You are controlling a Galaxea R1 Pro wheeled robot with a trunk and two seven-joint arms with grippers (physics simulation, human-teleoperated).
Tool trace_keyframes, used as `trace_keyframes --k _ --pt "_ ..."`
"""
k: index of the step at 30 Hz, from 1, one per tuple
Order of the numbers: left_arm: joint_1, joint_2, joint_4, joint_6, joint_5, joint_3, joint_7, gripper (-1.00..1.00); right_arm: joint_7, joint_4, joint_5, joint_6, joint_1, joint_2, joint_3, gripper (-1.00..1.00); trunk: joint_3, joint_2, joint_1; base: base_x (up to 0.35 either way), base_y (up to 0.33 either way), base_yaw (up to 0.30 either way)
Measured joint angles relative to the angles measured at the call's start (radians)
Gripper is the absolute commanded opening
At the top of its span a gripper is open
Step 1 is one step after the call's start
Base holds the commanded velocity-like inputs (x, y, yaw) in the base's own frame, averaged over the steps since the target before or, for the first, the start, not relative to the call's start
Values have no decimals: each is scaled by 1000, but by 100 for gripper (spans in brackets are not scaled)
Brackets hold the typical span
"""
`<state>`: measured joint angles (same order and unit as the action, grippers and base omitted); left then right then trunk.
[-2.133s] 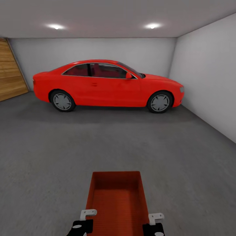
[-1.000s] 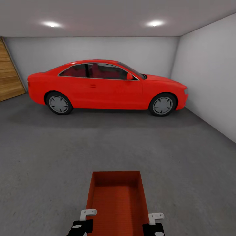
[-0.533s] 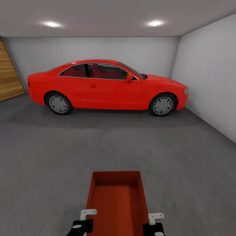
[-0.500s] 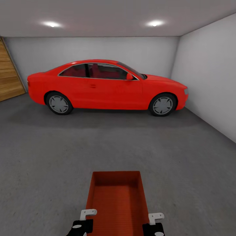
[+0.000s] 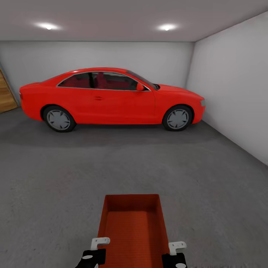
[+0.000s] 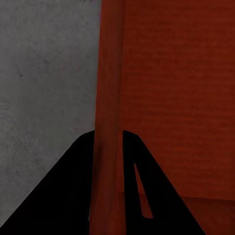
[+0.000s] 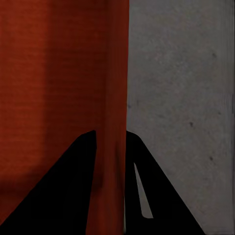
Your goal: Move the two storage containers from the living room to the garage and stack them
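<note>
One container (image 5: 131, 227) is held above the floor (image 5: 56, 178). Its left wall is clamped by the left gripper (image 6: 108, 161), its right wall by the right gripper (image 7: 110, 161).

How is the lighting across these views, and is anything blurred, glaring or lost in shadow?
Head view: even light from two ceiling spotlights, a soft shadow under the red car, no glare. Left wrist view: the fingers are featureless black silhouettes astride the container wall, which looks soft. Right wrist view: the same black fingers; the floor mottling stays legible.

Red car (image 5: 111, 98) side-on by white back wall (image 5: 111, 56), wooden door (image 5: 6, 97), two ceiling spotlights (image 5: 48, 26)
</note>
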<state>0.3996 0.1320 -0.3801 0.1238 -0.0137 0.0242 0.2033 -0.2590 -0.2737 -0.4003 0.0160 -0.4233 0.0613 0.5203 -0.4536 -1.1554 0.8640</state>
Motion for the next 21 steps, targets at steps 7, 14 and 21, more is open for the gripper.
trace_keyframes --k 7,14,21 --pt "0 0 1 0 -1 1 0 -100 0 0 -2 0 0 0 1 -100 0 0 0 0 0 -287" --pt "0 0 1 0 -1 1 -1 -100 0 0 -2 0 0 0 2 -100 0 0 0 0 0 -288" --pt "0 0 0 0 0 0 0 -100 0 0 0 0 0 0 0 -100 0 0 0 0 0 -288"
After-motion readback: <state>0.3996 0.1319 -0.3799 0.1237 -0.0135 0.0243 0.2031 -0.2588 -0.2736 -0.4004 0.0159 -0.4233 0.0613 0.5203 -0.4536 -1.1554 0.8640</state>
